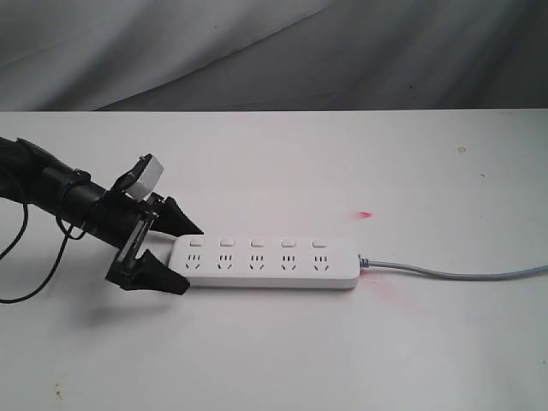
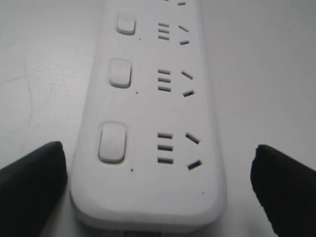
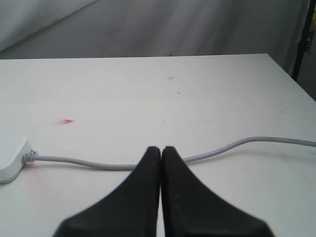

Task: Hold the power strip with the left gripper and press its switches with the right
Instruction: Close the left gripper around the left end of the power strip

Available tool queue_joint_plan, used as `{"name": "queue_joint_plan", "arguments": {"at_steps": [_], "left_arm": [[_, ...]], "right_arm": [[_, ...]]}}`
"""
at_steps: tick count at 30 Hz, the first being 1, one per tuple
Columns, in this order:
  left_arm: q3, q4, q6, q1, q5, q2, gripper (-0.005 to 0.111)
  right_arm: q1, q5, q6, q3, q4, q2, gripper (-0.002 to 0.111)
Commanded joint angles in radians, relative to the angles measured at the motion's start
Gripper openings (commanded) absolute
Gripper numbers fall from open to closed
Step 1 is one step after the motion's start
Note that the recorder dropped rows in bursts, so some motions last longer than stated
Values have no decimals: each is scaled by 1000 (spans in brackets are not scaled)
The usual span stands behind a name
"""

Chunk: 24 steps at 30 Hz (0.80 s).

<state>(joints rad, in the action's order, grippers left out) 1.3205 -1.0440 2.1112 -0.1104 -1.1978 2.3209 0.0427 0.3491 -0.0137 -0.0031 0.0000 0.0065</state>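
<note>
Around power strip end: left gripper wide open, not touching.

White table, matte, faintly scuffed. Behind its far edge, creased grey cloth. On the tabletop, 1 small red smudge right of centre; nearer the front, a paler pink smear. Towards the far right, 1 tiny ring-shaped mark. Beyond the table's right edge, a black pole, upright.

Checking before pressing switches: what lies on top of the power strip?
Nothing lies on the power strip; only its five switches and sockets show. Its underside, against the table, is hidden.
</note>
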Motion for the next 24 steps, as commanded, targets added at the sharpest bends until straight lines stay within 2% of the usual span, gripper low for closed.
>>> {"name": "queue_joint_plan", "arguments": {"at_steps": [1, 9, 24], "left_arm": [[-1, 61, -17, 5, 134, 20, 97], [-1, 117, -17, 5, 192, 70, 96], [-1, 121, -17, 5, 154, 64, 96]], "right_arm": [[7, -1, 1, 3, -15, -7, 0], [7, -1, 1, 3, -15, -7, 0], [7, -1, 1, 3, -15, -7, 0]]}}
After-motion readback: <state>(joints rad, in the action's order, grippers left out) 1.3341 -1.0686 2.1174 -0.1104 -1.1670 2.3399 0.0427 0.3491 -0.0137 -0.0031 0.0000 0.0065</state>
